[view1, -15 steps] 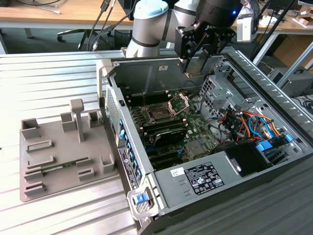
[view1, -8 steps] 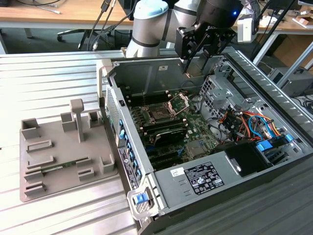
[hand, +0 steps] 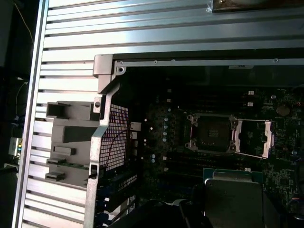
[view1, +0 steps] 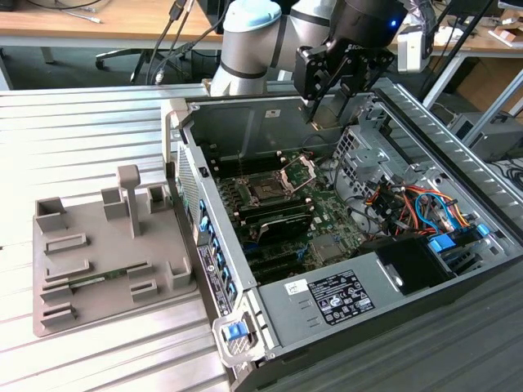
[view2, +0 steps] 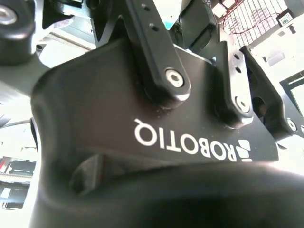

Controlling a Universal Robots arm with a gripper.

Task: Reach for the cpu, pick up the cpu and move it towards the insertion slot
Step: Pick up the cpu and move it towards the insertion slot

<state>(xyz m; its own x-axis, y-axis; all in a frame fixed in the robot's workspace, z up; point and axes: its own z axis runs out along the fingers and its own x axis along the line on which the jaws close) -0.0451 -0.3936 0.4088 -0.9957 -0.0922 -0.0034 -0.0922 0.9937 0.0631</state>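
The cpu (hand: pixel 232 199), a silvery square chip with a green rim, hangs lifted over the open computer case in the first wrist view, with a dark finger (hand: pixel 187 216) at its edge. My gripper (view1: pixel 325 114) is over the inside of the case and shut on the cpu. The insertion slot (view1: pixel 265 193) lies below it, towards the exterior view's left, its dark centre bare. The slot's shiny metal frame (view1: pixel 298 173) is hinged open. In the first wrist view the insertion slot (hand: pixel 213 133) sits beyond the chip with the frame (hand: pixel 254 137) beside it. The second wrist view looks at the gripper's black body (view2: pixel 142 118).
A grey tray (view1: pixel 98 245) with raised blocks and a green strip lies on the ribbed metal table at the exterior view's left. The case walls (view1: pixel 245 106) surround the board. Long black memory slots (view1: pixel 282 219), bundled cables (view1: pixel 417 204) and a drive cage (view1: pixel 359 147) crowd the inside.
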